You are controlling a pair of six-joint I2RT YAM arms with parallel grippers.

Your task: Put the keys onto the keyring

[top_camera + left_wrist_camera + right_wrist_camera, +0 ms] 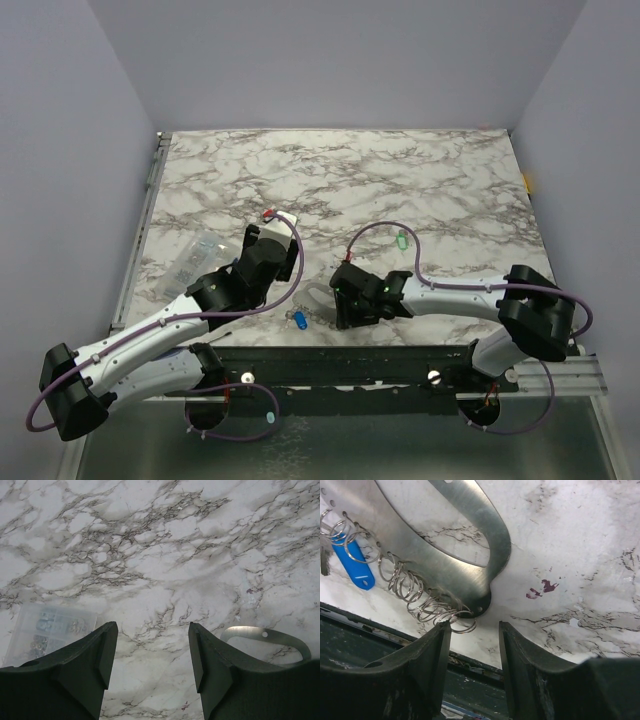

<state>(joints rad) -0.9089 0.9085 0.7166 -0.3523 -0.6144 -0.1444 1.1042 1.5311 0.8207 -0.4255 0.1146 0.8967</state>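
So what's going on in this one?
Two arms are working on getting keys onto a keyring. The right fingers stand open just off one end of the keyring, beside its chain of small rings, gripping nothing. The blue key lies at the chain's other end; I cannot tell if it is threaded on. The green key lies apart on the table. The left fingers hover open between a clear plastic box and the keyring.
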